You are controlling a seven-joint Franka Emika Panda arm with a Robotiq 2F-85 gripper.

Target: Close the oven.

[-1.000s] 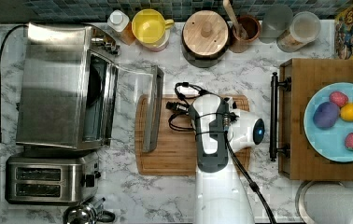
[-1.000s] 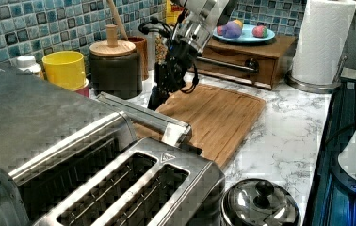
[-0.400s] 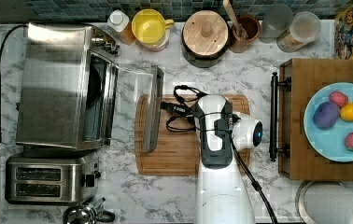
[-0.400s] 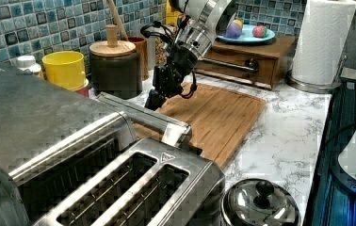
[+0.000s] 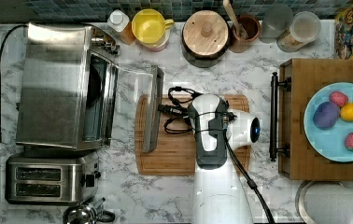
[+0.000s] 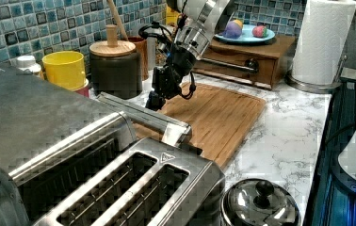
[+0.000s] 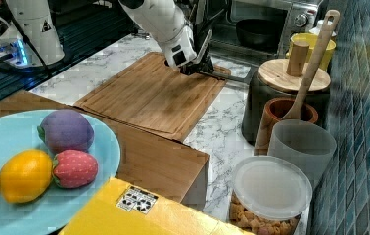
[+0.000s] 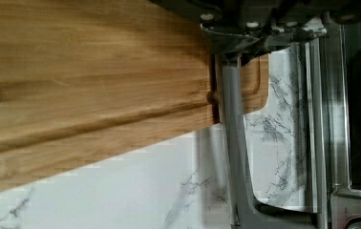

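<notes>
- The toaster oven (image 5: 53, 86) sits left of the cutting board (image 5: 184, 158) in the top view, its glass door (image 5: 139, 109) dropped open over the board's edge.
- The gripper (image 6: 159, 89) hangs low at the door's bar handle (image 5: 152, 109), placed to lift it; I cannot tell whether it grasps.

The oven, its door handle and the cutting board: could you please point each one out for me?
oven (image 5: 53, 84): top view, on its shiny flat top.
door handle (image 5: 153, 109): top view, on the long metal bar.
cutting board (image 5: 174, 156): top view, on bare wood near its lower edge.
</notes>
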